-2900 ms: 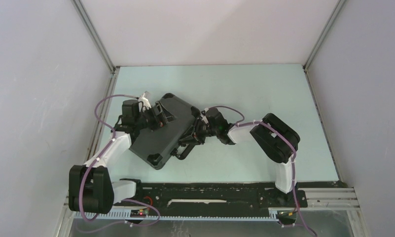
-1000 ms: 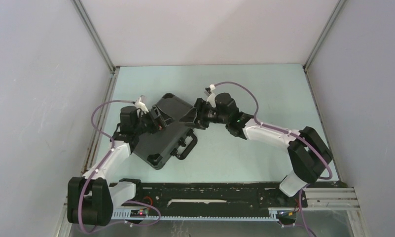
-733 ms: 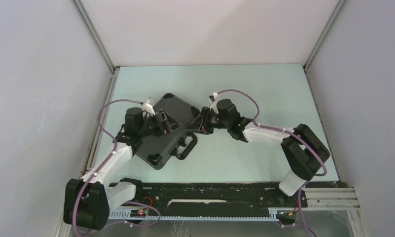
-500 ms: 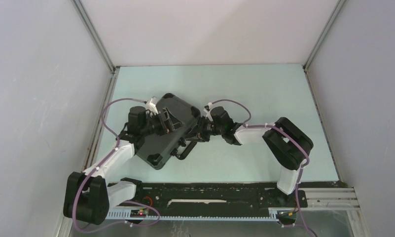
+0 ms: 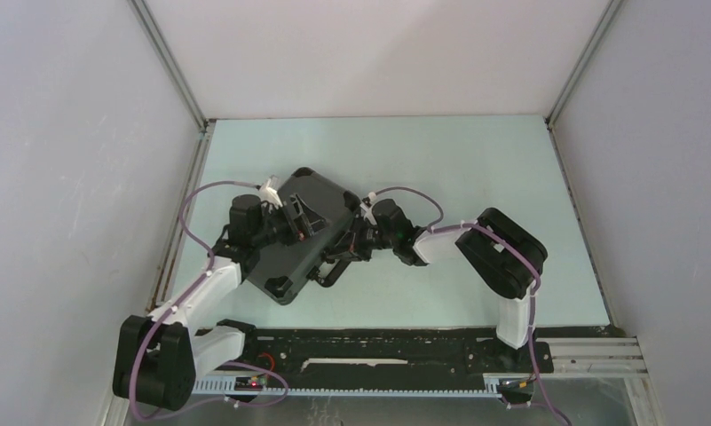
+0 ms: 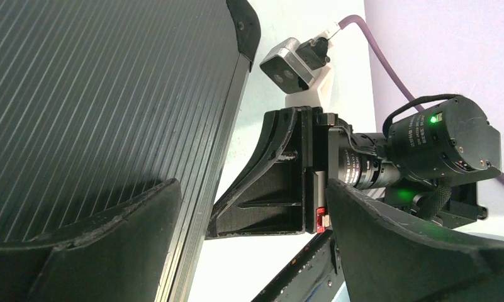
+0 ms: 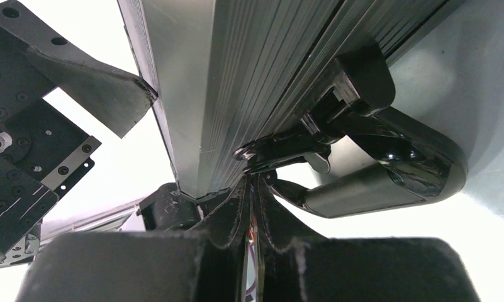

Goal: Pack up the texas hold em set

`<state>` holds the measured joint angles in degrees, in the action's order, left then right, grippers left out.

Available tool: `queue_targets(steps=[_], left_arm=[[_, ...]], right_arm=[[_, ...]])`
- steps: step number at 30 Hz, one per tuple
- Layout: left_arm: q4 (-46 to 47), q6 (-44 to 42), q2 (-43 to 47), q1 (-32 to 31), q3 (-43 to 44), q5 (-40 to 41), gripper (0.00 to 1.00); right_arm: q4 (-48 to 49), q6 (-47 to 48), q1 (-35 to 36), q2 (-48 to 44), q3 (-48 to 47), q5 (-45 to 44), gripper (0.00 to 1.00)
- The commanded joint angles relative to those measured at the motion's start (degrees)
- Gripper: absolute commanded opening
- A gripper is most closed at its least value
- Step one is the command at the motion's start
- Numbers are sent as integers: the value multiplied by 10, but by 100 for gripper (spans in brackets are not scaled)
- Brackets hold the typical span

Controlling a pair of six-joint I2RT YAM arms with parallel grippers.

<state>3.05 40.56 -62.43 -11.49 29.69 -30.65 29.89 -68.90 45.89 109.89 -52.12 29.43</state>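
Note:
The black briefcase [image 5: 280, 262] lies closed and flat on the table, its handle [image 5: 331, 266] facing front right. My left gripper [image 5: 300, 220] hovers open over the ribbed lid [image 6: 98, 94], jaws wide apart and holding nothing [image 6: 252, 189]. My right gripper [image 5: 347, 244] is shut, its tips [image 7: 252, 189] pressed together against the latch [image 7: 280, 151] on the case's front edge, beside the handle [image 7: 387, 176]. The ribbed case side [image 7: 255, 69] fills the upper middle of the right wrist view. Chips, cards, discs and marker are hidden.
The pale green table [image 5: 476, 177] is walled on three sides. The arm bases sit on a black rail [image 5: 378, 342] at the near edge. The right gripper body [image 6: 274, 182] and its wrist camera [image 6: 287, 63] sit close in front of my left gripper.
My right gripper has swung from the case's far right corner down to the handle side and folded in close. My left gripper shifted slightly right over the lid. The case stays put.

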Motion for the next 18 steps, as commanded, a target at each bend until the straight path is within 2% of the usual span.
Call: queue_targets(steps=[1,7,14,18], left_arm=[[-134,-22,-17,8,-40,57,96],[-137,-21,-2,8,-48,65,96],[-141,-22,2,8,-45,60,96],[-150,-27,12,8,-45,66,96]], right_arm=[[39,-11,4,3,-4,-13,12],[50,-11,1,12,-18,-23,12],[-9,-2,1,23,-49,-57,12],[-32,22,0,-6,-50,-38,14]])
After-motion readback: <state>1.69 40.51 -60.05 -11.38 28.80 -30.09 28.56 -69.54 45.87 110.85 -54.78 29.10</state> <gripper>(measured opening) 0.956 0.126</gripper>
